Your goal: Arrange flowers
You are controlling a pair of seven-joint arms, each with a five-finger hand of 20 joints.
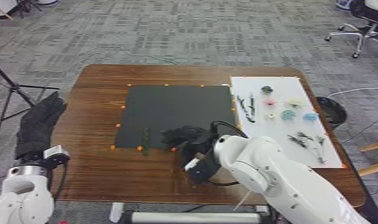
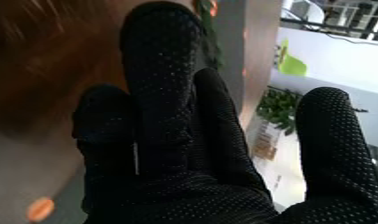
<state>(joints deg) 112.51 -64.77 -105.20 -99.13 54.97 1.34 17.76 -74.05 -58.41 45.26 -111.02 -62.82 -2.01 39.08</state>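
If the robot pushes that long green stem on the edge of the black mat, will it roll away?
Probably not far: the green stem seems to have little leaves sticking out, which may stop it rolling. It's long and thin, so a push at one end might swing it around on the black mat. It looks light, too.

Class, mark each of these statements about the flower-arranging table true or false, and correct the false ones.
1. The white sheet lies to the right of the dark mat. True.
2. The two blue flowers lie on the dark mat. False: they lie on the white sheet.
3. A green stem lies at the mat's near edge. True.
4. The left robot hand is over the white sheet. False: it is by the left edge of the table.
5. The right robot hand is near the mat's near right corner. True.
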